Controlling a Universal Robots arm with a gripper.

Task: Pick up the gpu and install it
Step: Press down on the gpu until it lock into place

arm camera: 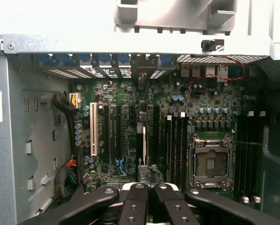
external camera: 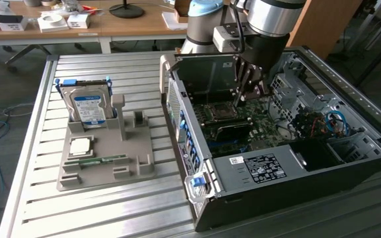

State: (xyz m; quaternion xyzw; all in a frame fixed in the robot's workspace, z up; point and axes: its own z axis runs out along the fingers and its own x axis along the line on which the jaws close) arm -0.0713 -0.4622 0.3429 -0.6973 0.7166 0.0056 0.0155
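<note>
The gpu shows edge-on as a thin dark card with a pale edge, standing upright among the black expansion slots of the motherboard. My gripper is right over its upper edge, with the two fingers pressed together and shut. Whether the fingertips touch the card I cannot tell. In the exterior view the gripper reaches down into the open computer case, close to the case's back wall.
Beside the case on the exterior view's left, a grey tray carries a hard drive, a processor and a green memory stick. An open processor socket and a white slot flank the card. Cable bundles lie by the case wall.
</note>
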